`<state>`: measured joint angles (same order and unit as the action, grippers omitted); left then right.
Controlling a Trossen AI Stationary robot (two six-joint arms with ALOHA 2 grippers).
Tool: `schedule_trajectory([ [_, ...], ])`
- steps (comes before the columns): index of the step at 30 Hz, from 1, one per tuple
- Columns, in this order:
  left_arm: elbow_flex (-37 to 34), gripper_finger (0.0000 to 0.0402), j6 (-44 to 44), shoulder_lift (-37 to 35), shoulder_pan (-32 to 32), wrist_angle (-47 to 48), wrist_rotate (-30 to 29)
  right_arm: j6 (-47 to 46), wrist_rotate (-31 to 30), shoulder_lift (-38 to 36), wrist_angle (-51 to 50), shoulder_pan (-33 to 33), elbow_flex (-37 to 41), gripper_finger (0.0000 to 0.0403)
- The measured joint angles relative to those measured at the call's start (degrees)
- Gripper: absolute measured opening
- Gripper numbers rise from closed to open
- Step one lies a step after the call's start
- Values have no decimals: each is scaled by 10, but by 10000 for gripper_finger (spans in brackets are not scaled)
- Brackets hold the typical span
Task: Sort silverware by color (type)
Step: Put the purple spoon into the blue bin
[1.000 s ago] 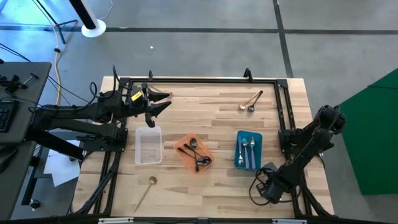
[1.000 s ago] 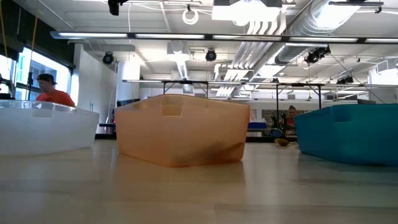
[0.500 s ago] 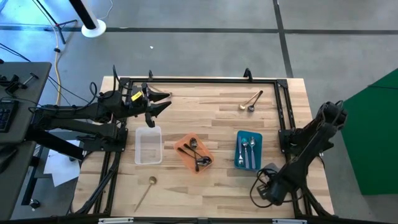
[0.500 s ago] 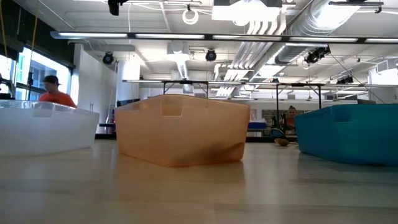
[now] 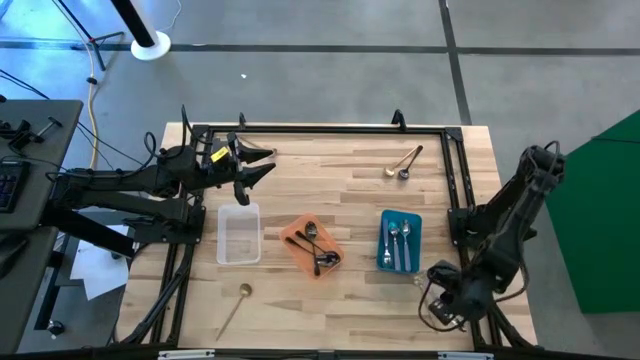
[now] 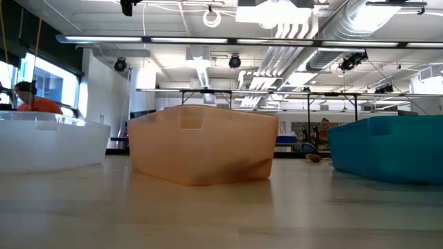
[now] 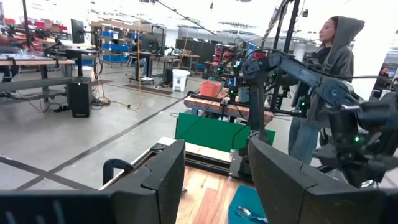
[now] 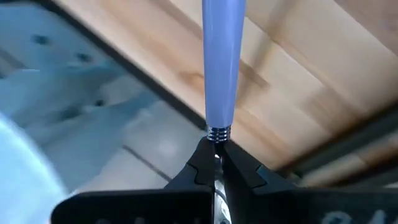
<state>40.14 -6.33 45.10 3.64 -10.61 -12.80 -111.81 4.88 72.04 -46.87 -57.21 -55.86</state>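
Two grippers are idling apart: the left gripper (image 5: pixel 262 163) is hovering part open beyond the clear tray (image 5: pixel 239 233), while the right gripper (image 8: pixel 214 163), off the table's (image 5: pixel 350 195) near-right corner, is pinching a lilac-handled spoon (image 8: pixel 219 68).

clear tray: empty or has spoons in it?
Empty. The high view shows bare bottom inside the clear tray; spoons lie in the orange tray and blue tray and loose on the table.

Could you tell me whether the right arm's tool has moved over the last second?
Yes. In the high view the right tool has shifted toward the table's right edge, away from the blue tray, shut on a lilac-handled spoon.
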Motion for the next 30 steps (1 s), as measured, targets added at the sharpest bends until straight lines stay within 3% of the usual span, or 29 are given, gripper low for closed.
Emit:
schedule_trajectory([
  [6, 0, 165, 0, 0, 0, 0, 0, 90, -125, -45, 55, 26, 0, 0],
  [11, 0, 165, 0, 0, 0, -2, 0, 209, -242, -63, 94, 84, 0, 0],
  [17, 0, 165, -1, 0, 0, -73, 18, 429, -318, -63, 165, 195, 0, 0],
  [22, 0, 165, -38, 0, 0, -102, 19, 648, -331, -63, 284, 302, 0, 0],
  [30, 1, 165, -113, 17, -8, -103, 43, 869, -243, -63, 419, 425, 0, 0],
])
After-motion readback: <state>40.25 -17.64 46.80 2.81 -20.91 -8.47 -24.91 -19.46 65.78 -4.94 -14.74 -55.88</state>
